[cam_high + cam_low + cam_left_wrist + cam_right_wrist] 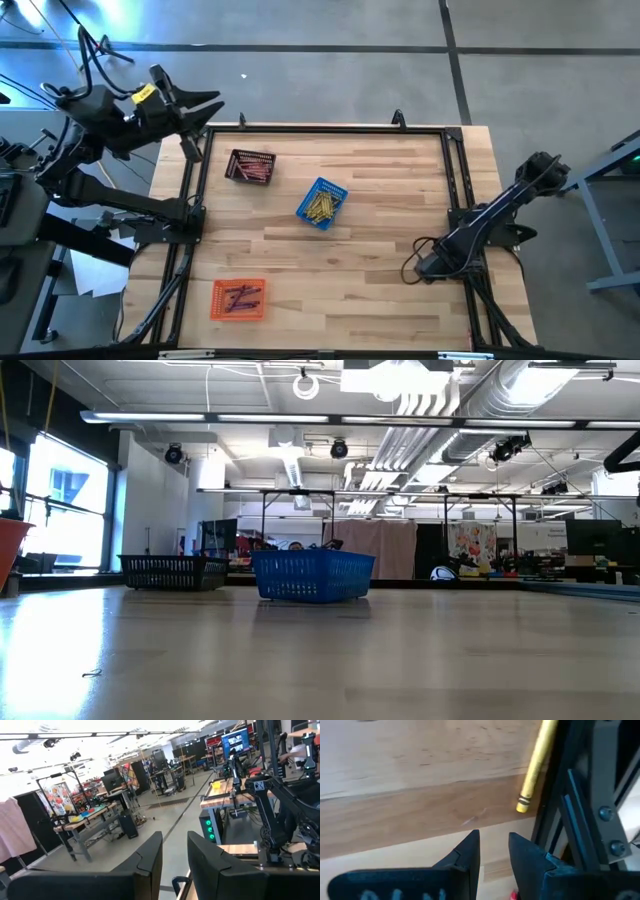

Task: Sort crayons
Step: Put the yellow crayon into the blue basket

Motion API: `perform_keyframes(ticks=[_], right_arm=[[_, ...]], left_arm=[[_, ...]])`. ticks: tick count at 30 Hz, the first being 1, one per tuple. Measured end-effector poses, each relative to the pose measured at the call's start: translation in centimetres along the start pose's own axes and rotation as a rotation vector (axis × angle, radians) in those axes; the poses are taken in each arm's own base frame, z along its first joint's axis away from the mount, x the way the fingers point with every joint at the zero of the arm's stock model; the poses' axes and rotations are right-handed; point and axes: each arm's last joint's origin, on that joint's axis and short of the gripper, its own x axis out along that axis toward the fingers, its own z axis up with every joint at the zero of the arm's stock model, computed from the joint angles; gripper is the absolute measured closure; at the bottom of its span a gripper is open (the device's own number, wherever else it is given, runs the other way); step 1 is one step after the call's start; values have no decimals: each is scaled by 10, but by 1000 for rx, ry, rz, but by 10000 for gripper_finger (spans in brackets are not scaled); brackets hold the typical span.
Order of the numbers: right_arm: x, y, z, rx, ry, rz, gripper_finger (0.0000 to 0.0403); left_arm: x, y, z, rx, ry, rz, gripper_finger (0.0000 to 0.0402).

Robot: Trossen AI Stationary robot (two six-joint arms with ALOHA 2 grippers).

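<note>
Right wrist view shows the right gripper (494, 847) low over the wooden table (395, 785), its two dark fingers (467, 852) standing slightly apart with only a narrow gap and nothing between them. Just beyond the tips lies one yellow-gold crayon (536, 766), flat on the wood, close beside the black metal frame (580, 800) at the table's right edge. From above, this gripper (432, 262) sits low at the right edge, toward the near corner. The left gripper (174, 851) is raised and points out into the room; its fingers (150, 857) also stand a little apart, pinching nothing, and from above it (205, 103) hangs off the table's far left corner. Three mesh baskets rest on the table: a black basket (251, 166) of red-pink crayons (256, 172) toward the far left, a blue basket (322, 203) of yellow-gold crayons (320, 207) near the middle, and an orange basket (238, 299) of dark purple crayons (241, 298) near the near left corner.
</note>
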Motion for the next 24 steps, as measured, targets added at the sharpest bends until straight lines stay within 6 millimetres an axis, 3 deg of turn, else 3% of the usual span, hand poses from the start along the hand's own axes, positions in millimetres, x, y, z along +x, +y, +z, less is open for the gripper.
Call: perform_keyframes(ticks=[24], right_arm=[[3,-16,5,90,-135,-88,313]], left_arm=[[3,-2,-1,49,9,-4,326]])
